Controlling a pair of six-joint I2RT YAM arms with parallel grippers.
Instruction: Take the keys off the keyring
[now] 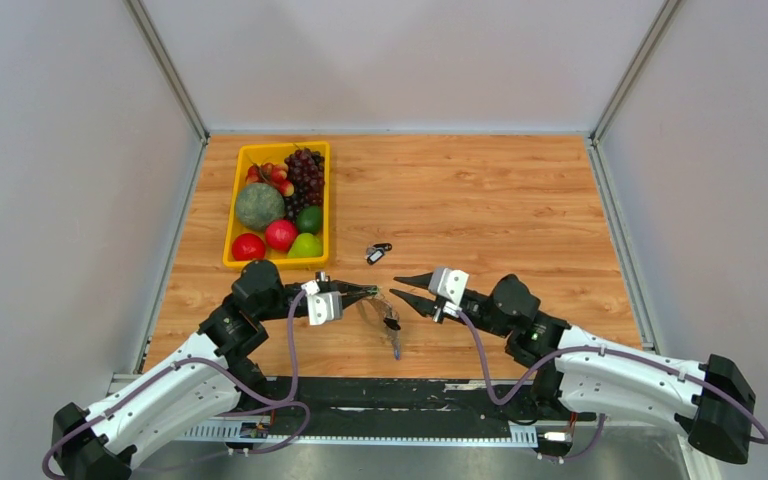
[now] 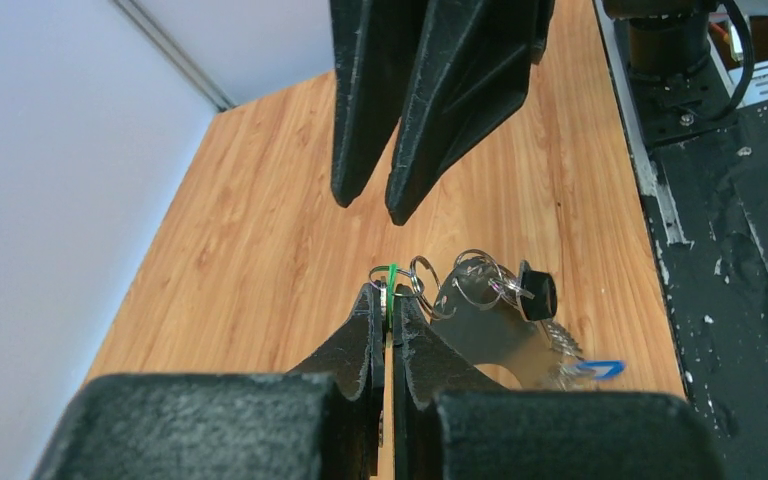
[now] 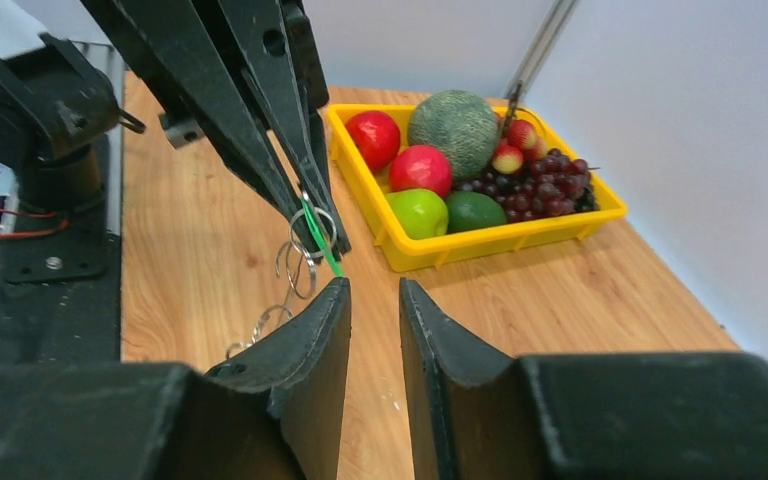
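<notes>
My left gripper [image 1: 370,291] [image 2: 391,300] is shut on a small split ring with a green tag [image 2: 393,277], held above the table. Linked rings join it to the silvery flat keyring [image 2: 490,335], which hangs to the right with a black-headed key [image 2: 537,297] and a blue tag [image 2: 600,370]. The bunch dangles between the arms [image 1: 391,322]. My right gripper [image 1: 395,288] [image 3: 373,288] is open and empty, its tips just short of the green tag [image 3: 322,240] and facing the left fingers [image 3: 250,120]. Two loose dark keys lie on the table beyond.
A yellow tray [image 1: 230,240] [image 3: 520,235] with a melon, apples, limes and grapes stands at the back left. The black base rail [image 2: 730,250] runs along the near table edge. Grey walls close in both sides.
</notes>
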